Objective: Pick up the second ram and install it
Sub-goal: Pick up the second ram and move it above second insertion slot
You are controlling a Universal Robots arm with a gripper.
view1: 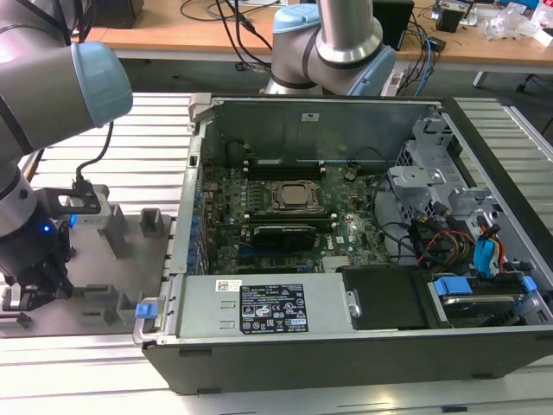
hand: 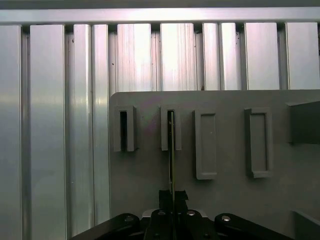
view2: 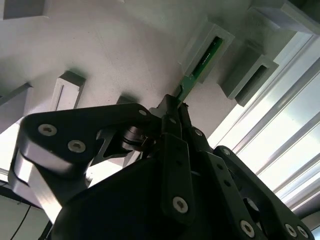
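- Our hand (view2: 176, 103) is clamped on the second ram (view2: 203, 61) — the pick-up step, we judge.
- Its far end sits in a grey holder block (view2: 196, 44) ahead of the hand.
- Freeing it calls for a straight pull, we judge.

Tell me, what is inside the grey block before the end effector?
A green ram sticks out of the block; the end effector grips its near end. The part within the slot is visible.
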